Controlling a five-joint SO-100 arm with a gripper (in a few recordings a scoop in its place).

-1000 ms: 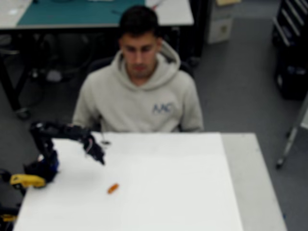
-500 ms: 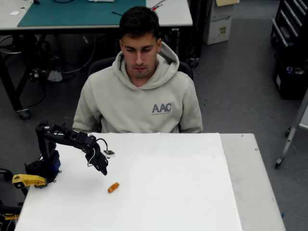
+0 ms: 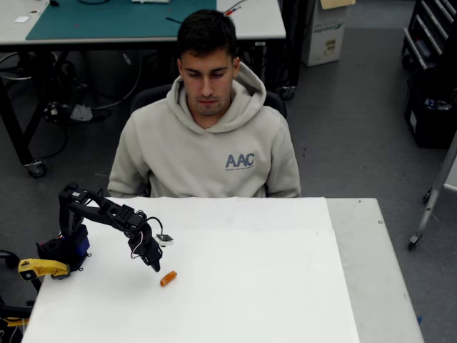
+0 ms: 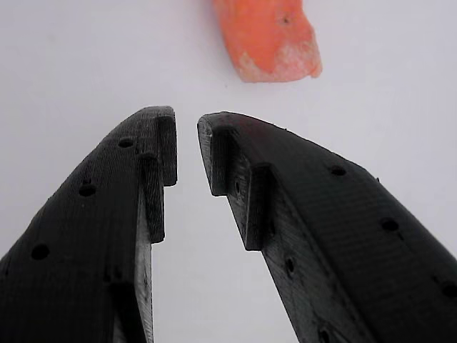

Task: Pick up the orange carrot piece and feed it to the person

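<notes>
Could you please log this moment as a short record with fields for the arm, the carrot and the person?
gripper: nearly closed, narrow gap between tips, holding nothing
carrot piece: lying on the white table, just past the fingertips in the wrist view, untouched
person: seated behind the table's far edge, facing the table
robot base: at the table's left edge in the overhead view
task stage: carrot not yet gripped
</notes>
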